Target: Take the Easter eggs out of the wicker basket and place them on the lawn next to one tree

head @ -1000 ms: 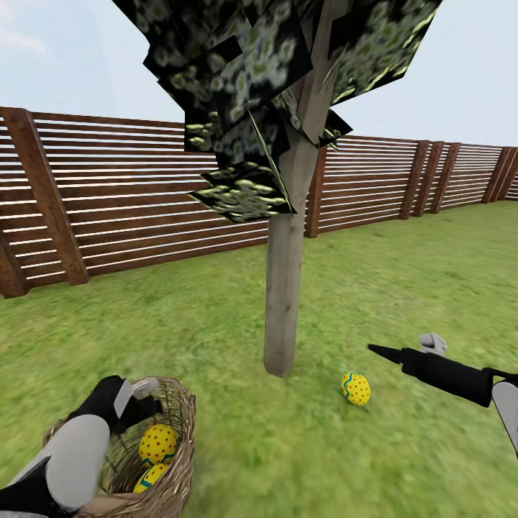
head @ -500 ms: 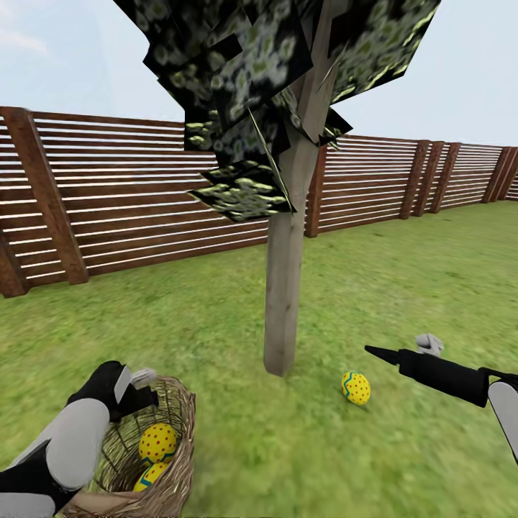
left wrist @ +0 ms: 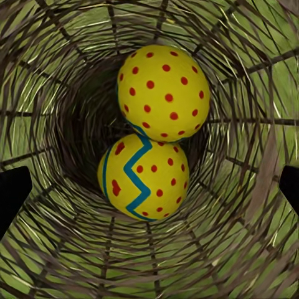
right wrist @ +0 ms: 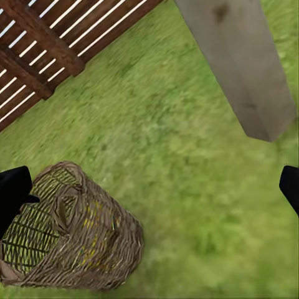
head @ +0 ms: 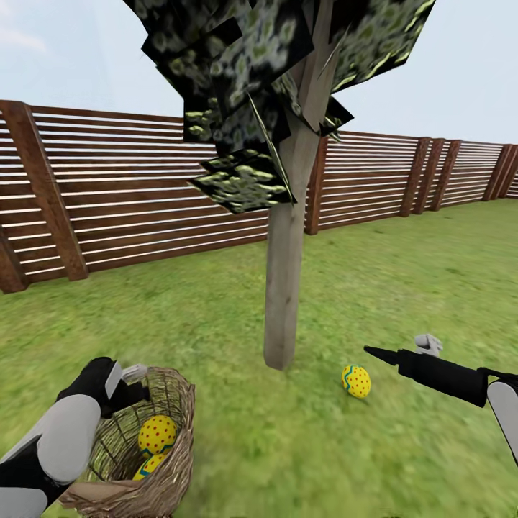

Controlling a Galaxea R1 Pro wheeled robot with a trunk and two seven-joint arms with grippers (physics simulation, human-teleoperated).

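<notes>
- Two eggs lay inside the wicker basket (head: 155, 460) at the near left of the lawn (head: 403, 288): a red-dotted egg (left wrist: 163, 92) and, touching it, a zigzag-banded egg (left wrist: 144, 179).
- A third egg (head: 356, 380) rested on the grass just right of the tree (head: 284, 288), near the foot of the trunk.
- The left gripper (left wrist: 149, 190) was aimed straight down the basket mouth, jaws apart and empty, one dark fingertip (left wrist: 12, 193) at each edge of the left wrist view.
- The right gripper (right wrist: 149, 187) hung over the grass to the right, jaws apart and holding nothing; in the head view it pointed left toward the tree.
- Risk: the two eggs touched each other. Closing on one would probably nudge the other, and a round shell could squirt out of a grip that was off centre.
- Risk: the basket narrowed toward its base. Wide-spread fingers could snag the weave or press the wall, tipping the light basket and spilling its contents.
- Risk: an egg released on the grass could roll away from the trunk, or knock the one already placed out of position.
- Risk: the basket stood well apart from the tree, so a weak grip could drop the egg along the way.
</notes>
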